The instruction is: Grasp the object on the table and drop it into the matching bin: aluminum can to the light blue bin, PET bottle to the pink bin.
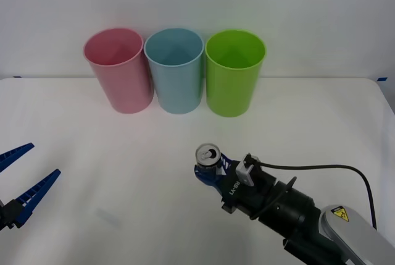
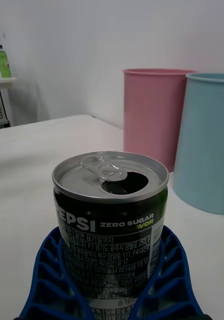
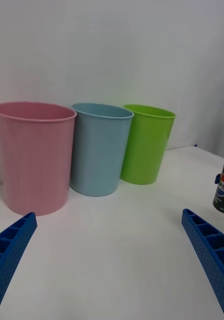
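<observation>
In the front view you see the aluminum can [image 1: 208, 157] upright above the white table [image 1: 123, 172], in the near middle part, a little to the right. The right gripper [image 1: 210, 172] comes in from the near right and its blue fingers sit on both sides of the can's lower body, so I judge the grasp as made. The lifting is done but the drop is not done yet: the can is near the front and well apart from the light blue bin [image 1: 176, 70], which stands at the far side between the pink bin [image 1: 118, 69] and the lime green bin [image 1: 234, 72]. The left gripper [image 1: 21, 181] waits at the near left edge with its fingers spread and nothing between them.

In the right wrist view you see the can [image 2: 110, 220] close up, held between the two blue ribbed fingers [image 2: 51, 280], which hug the dark label on both sides. Its long axis is vertical, and the pull-tab top faces up, with the mouth already open. Behind it stand the pink bin [image 2: 153, 115] and the light blue bin [image 2: 206, 140].

In the left wrist view you see the left fingers [image 3: 11, 250] wide apart and empty. The three bins stand in a row at the far side, and the can [image 3: 223, 187] shows at the right edge, upright.
</observation>
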Available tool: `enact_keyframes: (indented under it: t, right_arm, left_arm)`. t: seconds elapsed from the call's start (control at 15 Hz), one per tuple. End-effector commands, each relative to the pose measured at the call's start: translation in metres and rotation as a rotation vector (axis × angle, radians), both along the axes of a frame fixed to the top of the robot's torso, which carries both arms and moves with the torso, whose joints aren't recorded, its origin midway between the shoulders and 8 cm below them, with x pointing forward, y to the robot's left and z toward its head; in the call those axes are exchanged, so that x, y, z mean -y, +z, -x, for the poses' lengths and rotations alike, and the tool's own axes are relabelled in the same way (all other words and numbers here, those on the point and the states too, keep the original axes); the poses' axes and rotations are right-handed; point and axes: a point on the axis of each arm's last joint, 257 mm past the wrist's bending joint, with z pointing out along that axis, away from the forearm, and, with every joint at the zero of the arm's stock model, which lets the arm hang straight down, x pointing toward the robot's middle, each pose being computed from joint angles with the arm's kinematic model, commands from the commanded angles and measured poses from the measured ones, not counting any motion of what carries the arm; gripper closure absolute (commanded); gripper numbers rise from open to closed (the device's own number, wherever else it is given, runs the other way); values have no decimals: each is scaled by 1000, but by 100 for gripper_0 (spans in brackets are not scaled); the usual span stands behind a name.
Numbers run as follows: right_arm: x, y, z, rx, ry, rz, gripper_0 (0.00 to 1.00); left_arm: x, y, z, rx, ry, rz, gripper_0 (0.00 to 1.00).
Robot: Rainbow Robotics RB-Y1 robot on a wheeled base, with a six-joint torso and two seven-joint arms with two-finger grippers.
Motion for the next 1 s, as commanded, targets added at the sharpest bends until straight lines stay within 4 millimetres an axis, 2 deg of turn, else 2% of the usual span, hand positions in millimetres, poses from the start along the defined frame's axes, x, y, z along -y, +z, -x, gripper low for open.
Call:
enact_keyframes:
  t: [0.07,0.53,1.0]
  right_arm:
    - [5,30,-1,-13,-7,-76,100]
    - [25,107,-22,24,-19,-196,100]
    - [16,167,-63,52,-41,-252,100]
  left_arm:
    - [0,0,0,0,0,0,0]
    - [0,0,0,0,0,0,0]
    - [0,0,0,0,0,0,0]
